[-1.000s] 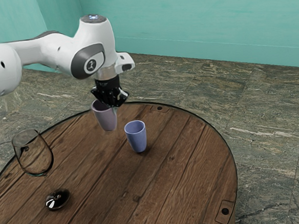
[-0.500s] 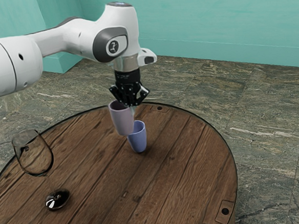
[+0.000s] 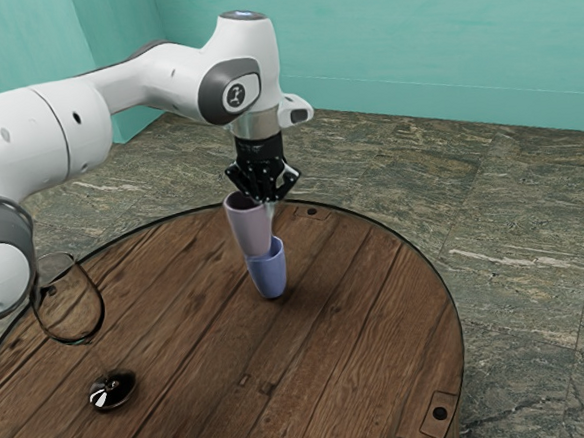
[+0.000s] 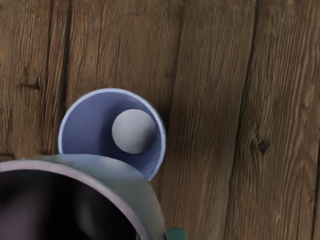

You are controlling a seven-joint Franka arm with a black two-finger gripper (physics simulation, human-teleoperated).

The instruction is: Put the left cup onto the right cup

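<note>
One lilac cup [image 3: 248, 225] above blue cup [image 3: 268, 273]; wrist view: interior.

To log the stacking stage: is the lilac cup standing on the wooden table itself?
No: the claw holds the lilac cup by its rim over the blue cup, off the table.

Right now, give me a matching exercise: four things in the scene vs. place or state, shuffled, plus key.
1. lilac cup
2. blue cup
3. wine glass
4. gripper

A. stands on the table, open end up
B. shut on a cup's rim
C. held just over another cup
D. near the table's edge, at the exterior view's left

Pairs: 1-C, 2-A, 3-D, 4-B
</note>
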